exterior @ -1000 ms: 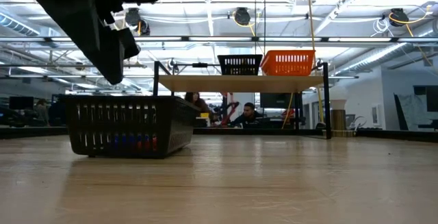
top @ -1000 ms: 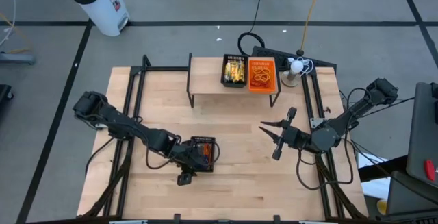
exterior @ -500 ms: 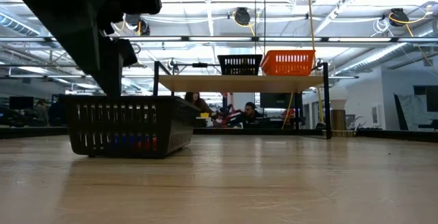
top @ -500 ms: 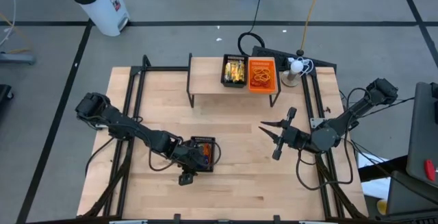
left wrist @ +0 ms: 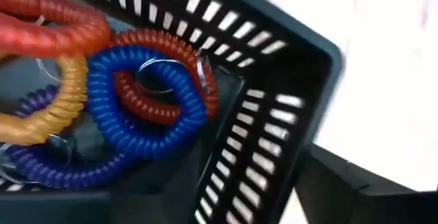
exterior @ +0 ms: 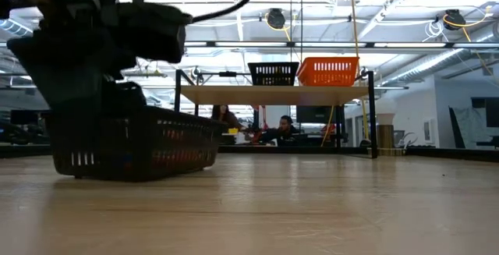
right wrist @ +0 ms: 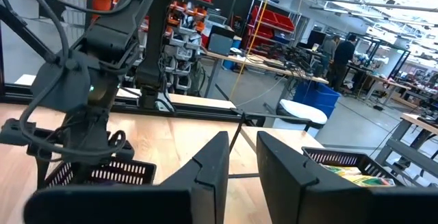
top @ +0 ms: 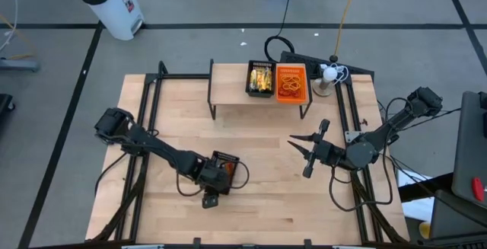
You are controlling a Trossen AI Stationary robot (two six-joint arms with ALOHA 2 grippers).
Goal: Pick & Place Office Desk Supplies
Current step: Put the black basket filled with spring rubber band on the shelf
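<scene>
Honestly, you'll find no readable writing; your left gripper (top: 216, 179), lower centre, is closing on the rim of the turned black basket (exterior: 132, 142) of coils; the right gripper (top: 304, 148) hovers mid-right, fingers narrowly parted, empty

Everything's evenly lit by ceiling strip lights (exterior: 257, 44). Slight motion blur is seen in the left wrist view, with glare blown out upper right.

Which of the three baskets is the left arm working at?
The black basket alone on the tabletop, holding coiled bands; the other black and orange baskets sit on the raised shelf.
</scene>
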